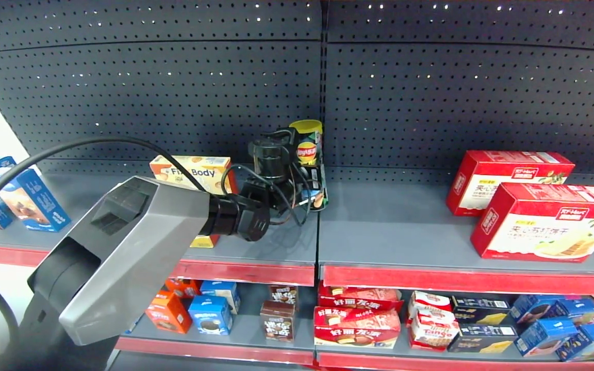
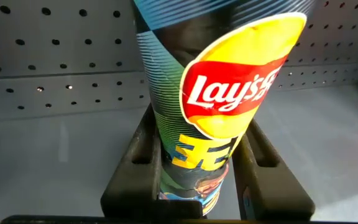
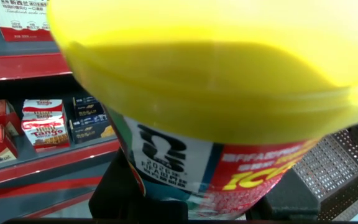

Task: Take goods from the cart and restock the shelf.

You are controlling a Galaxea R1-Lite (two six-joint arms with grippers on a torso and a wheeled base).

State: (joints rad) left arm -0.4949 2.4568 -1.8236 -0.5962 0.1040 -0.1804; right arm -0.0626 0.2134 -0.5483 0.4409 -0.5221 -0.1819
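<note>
Grey shelf [image 1: 390, 226], pegboard behind. Left gripper [image 2: 194, 180] clamped on upright chip can [image 1: 306, 140], just right of yellow biscuit box [image 1: 191, 171]. Advice: seat base flat, then release straight back — no tipping. Right gripper [image 3: 197, 199] grips second can [image 3: 216, 74].

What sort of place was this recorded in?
Probably a grocery shop aisle, or a mock-up of one: a pegboard-backed shelf with red edge rails, red boxes, and small snack boxes on the tier below.

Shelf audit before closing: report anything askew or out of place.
At the right end of the lower shelf, the blue boxes lie tilted at mixed angles. On the upper shelf, the front red box sits skewed to the edge. Nothing looks spilled or damaged.
</note>
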